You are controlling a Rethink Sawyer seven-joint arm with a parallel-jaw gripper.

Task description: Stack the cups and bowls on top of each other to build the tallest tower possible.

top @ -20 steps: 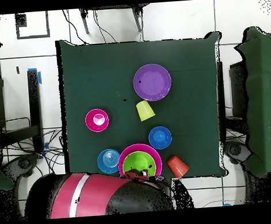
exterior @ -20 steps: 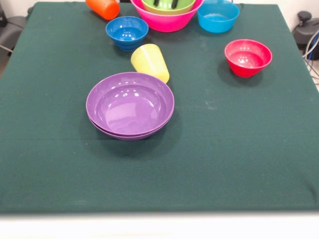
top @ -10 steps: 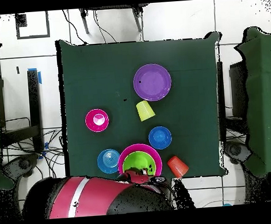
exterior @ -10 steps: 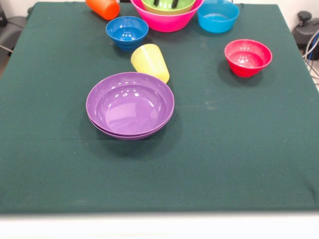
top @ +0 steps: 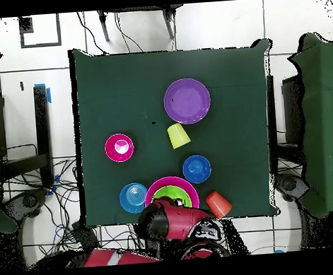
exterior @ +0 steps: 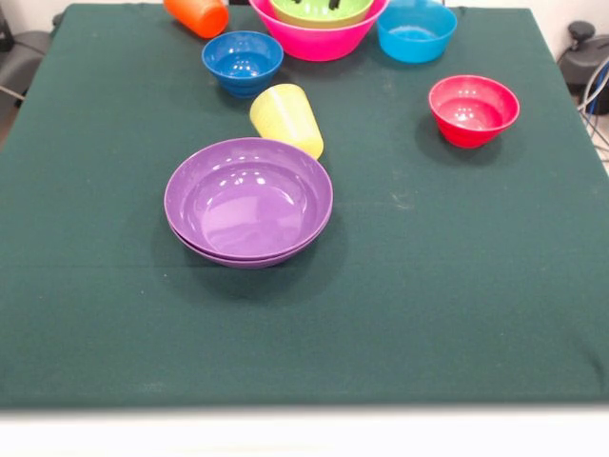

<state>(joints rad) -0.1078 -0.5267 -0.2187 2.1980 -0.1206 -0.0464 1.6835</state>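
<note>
The table (exterior: 476, 286) holds the same layout as 1 second ago; only the arm (top: 177, 224) has changed. In the overhead view it lay stretched along the near edge, and it has now swung round and bunched up over the pink bowl (exterior: 319, 40).

The 2 purple bowls (exterior: 248, 198) sit nested mid-table as one start of a tower. The green bowl (exterior: 319, 11) rests inside the pink one at the robot's edge. The light blue bowl (exterior: 416, 30) is just beside that pair, the dark blue bowl (exterior: 243, 59) is near it, and the red bowl (exterior: 473, 108) stands apart. The yellow cup (exterior: 287, 118) lies tipped against the purple rim, and the orange cup (exterior: 198, 13) lies on its side at the edge.

The gripper (exterior: 322, 6) shows only as dark bits just over the green bowl, and it is spread wide. Judging by this, a pick of the green bowl is in hand, and the stacking is barely begun.
</note>
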